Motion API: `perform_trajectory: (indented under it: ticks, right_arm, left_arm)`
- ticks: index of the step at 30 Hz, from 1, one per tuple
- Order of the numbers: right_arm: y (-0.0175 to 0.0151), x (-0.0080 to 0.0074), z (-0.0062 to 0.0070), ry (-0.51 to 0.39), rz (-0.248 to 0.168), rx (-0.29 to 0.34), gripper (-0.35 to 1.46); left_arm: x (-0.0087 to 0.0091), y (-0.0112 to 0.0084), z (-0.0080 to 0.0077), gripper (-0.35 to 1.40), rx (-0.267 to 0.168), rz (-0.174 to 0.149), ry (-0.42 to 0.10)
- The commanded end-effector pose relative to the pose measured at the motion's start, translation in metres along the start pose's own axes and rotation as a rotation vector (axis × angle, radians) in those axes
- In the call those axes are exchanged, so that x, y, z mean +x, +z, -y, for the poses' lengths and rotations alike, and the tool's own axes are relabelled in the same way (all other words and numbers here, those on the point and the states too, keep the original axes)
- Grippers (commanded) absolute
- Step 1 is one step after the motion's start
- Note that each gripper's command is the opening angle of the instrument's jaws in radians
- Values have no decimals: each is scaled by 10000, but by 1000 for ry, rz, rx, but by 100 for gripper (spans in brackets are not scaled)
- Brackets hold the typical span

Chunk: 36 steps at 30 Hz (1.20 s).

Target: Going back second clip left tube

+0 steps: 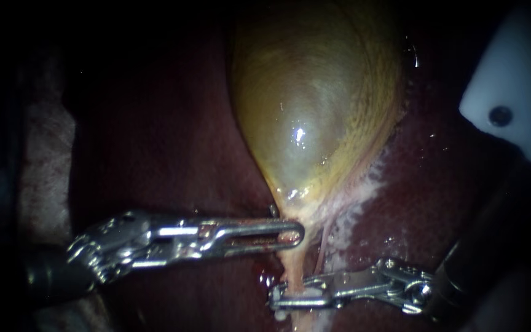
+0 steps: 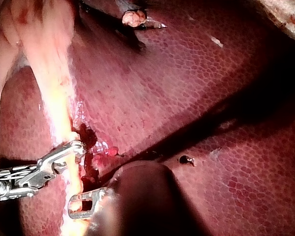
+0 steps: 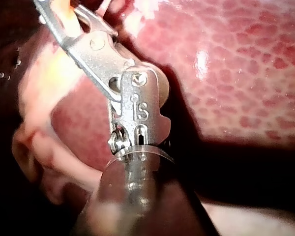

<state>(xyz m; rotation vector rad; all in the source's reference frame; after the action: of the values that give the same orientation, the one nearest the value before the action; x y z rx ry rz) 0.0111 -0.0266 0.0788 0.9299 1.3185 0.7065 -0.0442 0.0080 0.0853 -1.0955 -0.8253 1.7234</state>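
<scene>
A smooth white plastic block with one dark round hole (image 1: 511, 80) sat closest to the lens at upper right, blurred. Beyond it, the right instrument (image 1: 285, 299), a bright steel tip on a dark shaft, came in low from the right. Its jaws stood narrowly apart astride the left tube (image 1: 292, 273), a pale yellow cord, with pale tissue filling the gap in the right wrist view. No clip could be told apart from the metal there. The tube's long axis ran straight down from the gallbladder neck (image 1: 291, 215), so these jaws crossed it squarely, and a clear withdrawal appeared to lie back along the shaft, rightward, off the tube. The left instrument (image 1: 293, 234), with long slotted steel jaws, lay just above, closed across the neck, tissue showing through the slot. A thinner pink strand (image 1: 322, 243) ran just right of the tube. The swollen yellow-green gallbladder (image 1: 314, 104) rested on the dark red liver (image 1: 173, 141).
</scene>
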Motion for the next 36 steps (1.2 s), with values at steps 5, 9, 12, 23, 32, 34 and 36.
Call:
perform_trajectory:
  ticks: [5, 9, 12, 23, 32, 34, 36]
  right_arm:
    - [0, 0, 0, 0, 0, 0, -15]
    - [0, 0, 0, 0, 0, 0, -15]
    - [0, 0, 0, 0, 0, 0, -15]
    - [5, 0, 1, -1, -2, -2, 29]
    - [17, -1, 1, -29, 14, -10, 46]
    - [19, -1, 1, -34, 16, -11, 46]
    - [21, -1, 2, -40, 19, -12, 46]
  left_arm:
    - [0, -1, 1, -35, -1, 0, 1]
    - [0, -1, 1, -35, -1, 0, 1]
    - [0, -1, 1, -35, -1, 0, 1]
    - [0, -1, 1, -35, 2, -1, 1]
    - [0, -1, 1, -35, 2, -1, 1]
    - [0, -1, 1, -35, 2, -1, 1]
    - [0, -1, 1, -35, 2, -1, 1]
